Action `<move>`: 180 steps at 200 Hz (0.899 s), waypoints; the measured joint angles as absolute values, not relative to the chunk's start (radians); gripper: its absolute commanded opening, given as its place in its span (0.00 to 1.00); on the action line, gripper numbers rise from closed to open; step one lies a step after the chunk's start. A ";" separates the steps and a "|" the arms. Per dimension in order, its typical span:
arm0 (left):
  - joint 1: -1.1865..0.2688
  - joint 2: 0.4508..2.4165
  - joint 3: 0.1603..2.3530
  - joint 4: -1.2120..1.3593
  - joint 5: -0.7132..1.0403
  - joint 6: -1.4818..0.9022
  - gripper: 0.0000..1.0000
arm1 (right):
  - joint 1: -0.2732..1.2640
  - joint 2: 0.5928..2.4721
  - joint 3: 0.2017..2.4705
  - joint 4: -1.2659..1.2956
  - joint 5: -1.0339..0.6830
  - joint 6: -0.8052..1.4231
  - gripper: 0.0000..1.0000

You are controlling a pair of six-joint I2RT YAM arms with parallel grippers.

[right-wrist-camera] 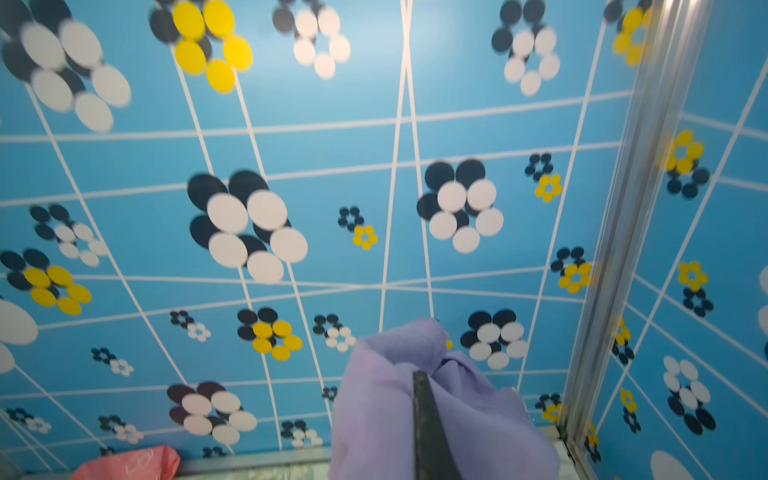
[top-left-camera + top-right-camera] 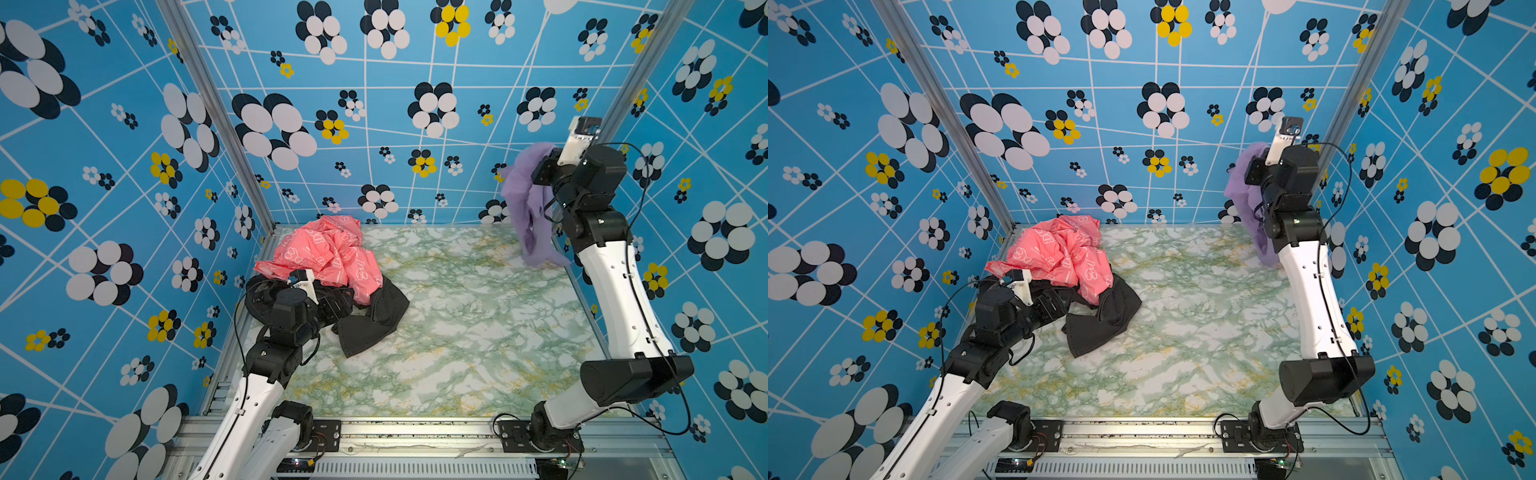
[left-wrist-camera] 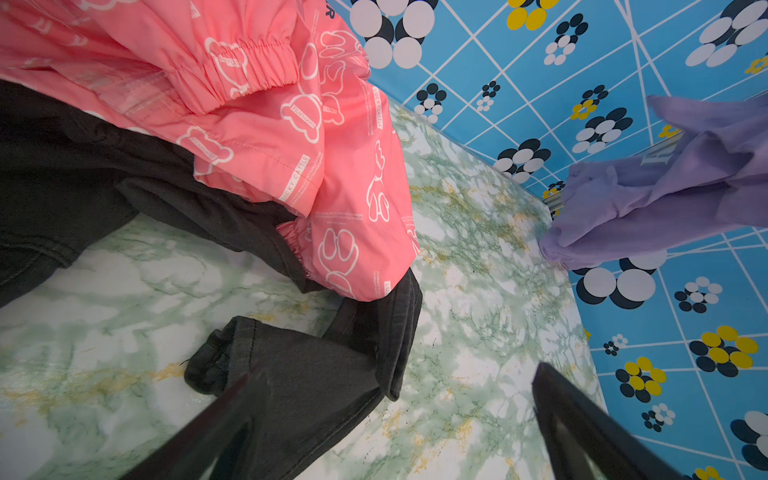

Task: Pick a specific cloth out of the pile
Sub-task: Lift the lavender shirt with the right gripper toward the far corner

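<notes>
cloth (image 2: pixel 528 199) — lavender, hanging, well apart from the pile (image 2: pixel 328 257), across the bench (image 2: pixel 457 324) | right fingers (image 1: pixel 422 407) clamped on the cloth | left fingers (image 3: pixel 559 395) spread apart at the pile's black edge — empty

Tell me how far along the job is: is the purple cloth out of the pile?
Done: the lavender cloth hangs clear of the pile, where the pink garment and black garment lie. In hand: the right gripper is shut on it, raised high. Left: perhaps setting it down; the left gripper is open by the pile.
</notes>
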State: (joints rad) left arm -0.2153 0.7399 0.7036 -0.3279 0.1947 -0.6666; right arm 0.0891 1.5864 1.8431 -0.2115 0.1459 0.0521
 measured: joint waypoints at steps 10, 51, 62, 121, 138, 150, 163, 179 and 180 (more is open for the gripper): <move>-0.215 0.738 0.704 -0.328 0.195 -0.667 0.99 | 0.089 1.584 1.738 -0.213 0.147 0.049 0.00; -0.215 0.732 0.700 -0.322 0.197 -0.672 0.99 | 0.089 1.589 1.427 -0.268 0.087 0.073 0.00; -0.215 0.732 0.700 -0.316 0.200 -0.674 0.99 | 0.089 1.600 1.419 -0.284 0.049 0.091 0.00; -0.213 0.743 0.696 -0.299 0.212 -0.697 0.99 | 0.212 1.736 1.647 -0.282 -0.088 0.128 0.00; -0.209 0.741 0.696 -0.299 0.213 -0.697 0.99 | 0.266 1.811 1.778 -0.287 -0.124 0.140 0.00; -0.209 0.735 0.696 -0.300 0.213 -0.697 0.99 | 0.291 1.864 1.874 -0.295 -0.147 0.150 0.00; -0.208 0.727 0.696 -0.303 0.213 -0.696 0.99 | 0.305 1.913 1.969 -0.309 -0.168 0.160 0.00; -0.208 0.715 0.696 -0.308 0.213 -0.696 0.99 | 0.307 1.950 2.052 -0.329 -0.170 0.166 0.00; -0.208 0.715 0.696 -0.309 0.213 -0.696 0.99 | 0.307 1.951 2.058 -0.331 -0.170 0.166 0.00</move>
